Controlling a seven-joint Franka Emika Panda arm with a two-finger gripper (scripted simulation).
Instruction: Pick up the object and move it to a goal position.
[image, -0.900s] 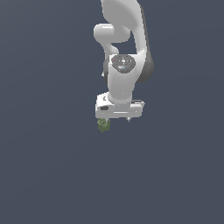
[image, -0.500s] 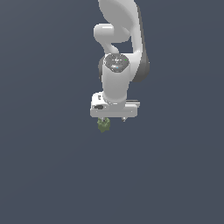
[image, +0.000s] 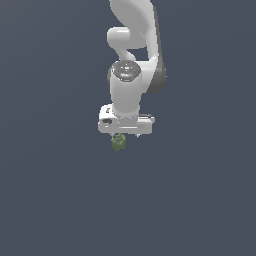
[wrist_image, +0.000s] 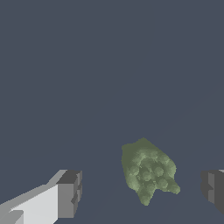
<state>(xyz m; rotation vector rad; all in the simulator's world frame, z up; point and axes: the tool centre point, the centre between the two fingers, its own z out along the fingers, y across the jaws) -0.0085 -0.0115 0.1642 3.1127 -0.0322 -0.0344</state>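
Your white arm (image: 134, 75) fills the upper middle of the exterior view, bent down over a plain dark grey bench (image: 50, 200) with nothing else in sight. Below its wrist block sits the end effector (image: 125, 136), and right there, just under it and a touch toward the exterior view's left, you have the object (image: 118, 143), a small lumpy olive-green blob.

Switch to the wrist view and you get the real story. The end effector (wrist_image: 142, 194) is spread wide, one dark finger pad (wrist_image: 70, 194) on one side of the object (wrist_image: 148, 169) and the other pad (wrist_image: 213, 189) on the other side. The object lies between them, nearer the second pad, with clear gaps on both sides. Nothing is gripped.

So where are you? By my read, the approach is about done: you are lined up and straddling the object. The closing, the lift and the whole carry to the goal are all left. No goal marker shows in either view, so I cannot tell you where that is.
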